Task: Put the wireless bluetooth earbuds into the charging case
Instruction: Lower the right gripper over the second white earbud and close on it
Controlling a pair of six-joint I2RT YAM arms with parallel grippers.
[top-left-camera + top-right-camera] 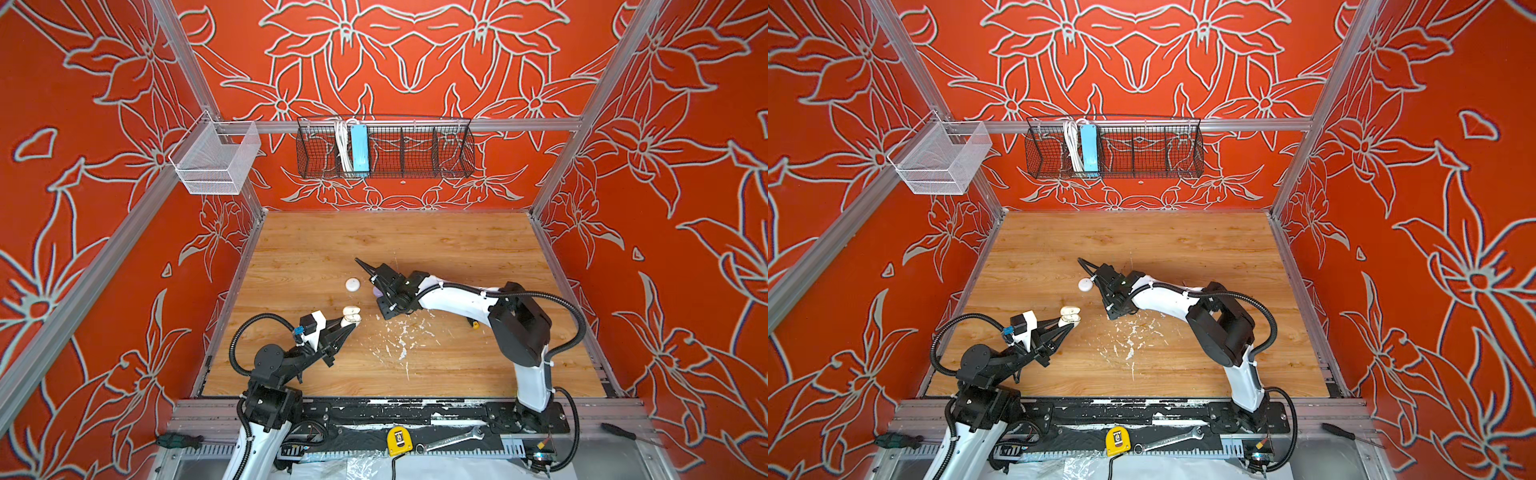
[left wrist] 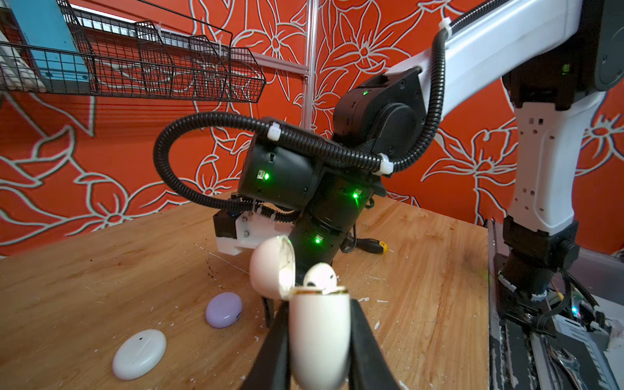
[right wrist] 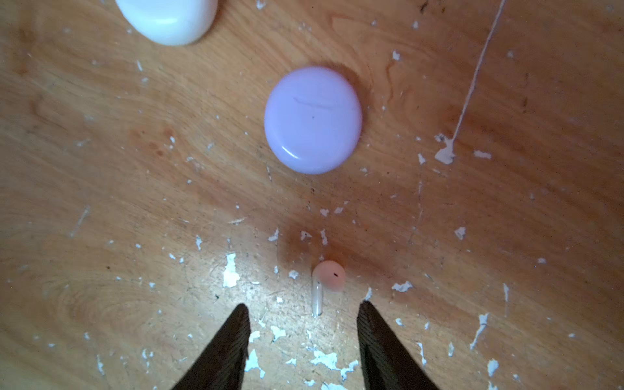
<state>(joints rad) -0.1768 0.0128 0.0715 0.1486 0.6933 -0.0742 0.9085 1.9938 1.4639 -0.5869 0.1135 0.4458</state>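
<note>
Status in both top views: shows left gripper [image 1: 351, 324] clenched on open cream charging case [image 1: 350, 311]. Left wrist view: shows white earbud [image 2: 320, 277] seated in case. Right wrist view: shows right gripper [image 3: 303, 304] released, pale earbud [image 3: 329, 275] on table [image 3: 101, 202] just beyond fingertips, lavender case [image 3: 313, 120] farther.

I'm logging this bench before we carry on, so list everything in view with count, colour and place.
charging case: one, cream, lid open, gripped
seated earbud: one, white, inside that case
loose earbud: one, pale, on table
lavender case: one, closed, on table
white case: one, closed, on table
screwdriver: one, black and yellow, on table
wire basket: one, black, back rail, holding blue power strip
mesh basket: one, white, left rail
left end effector: one, black, shut on charging case
right end effector: one, black, open above loose earbud
</note>
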